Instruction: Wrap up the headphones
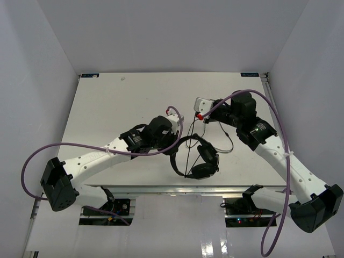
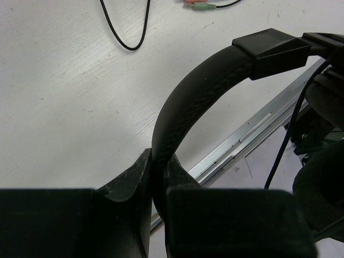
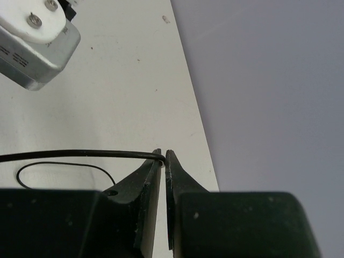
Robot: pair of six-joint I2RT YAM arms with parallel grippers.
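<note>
The black headphones (image 1: 206, 152) hang near the table's front middle, above the surface. My left gripper (image 1: 176, 144) is shut on the thin arched headband (image 2: 199, 91), which rises out of the jaws (image 2: 159, 166). One padded cup (image 2: 322, 183) shows at the right edge of the left wrist view. My right gripper (image 1: 207, 115) is behind the headphones, shut on the thin dark cord (image 3: 80, 155), which runs left from its tips (image 3: 164, 156). A slack cord loop (image 1: 228, 145) lies on the table. The light plug (image 2: 201, 5) lies on the table at the top of the left wrist view.
The white table (image 1: 107, 107) has a metal rail (image 1: 188, 189) along its front edge, just under the headphones. Grey walls close in the left, back and right. Purple robot cables (image 1: 269, 115) arch over both arms. A silver and white box (image 3: 32, 43) shows at the top left of the right wrist view.
</note>
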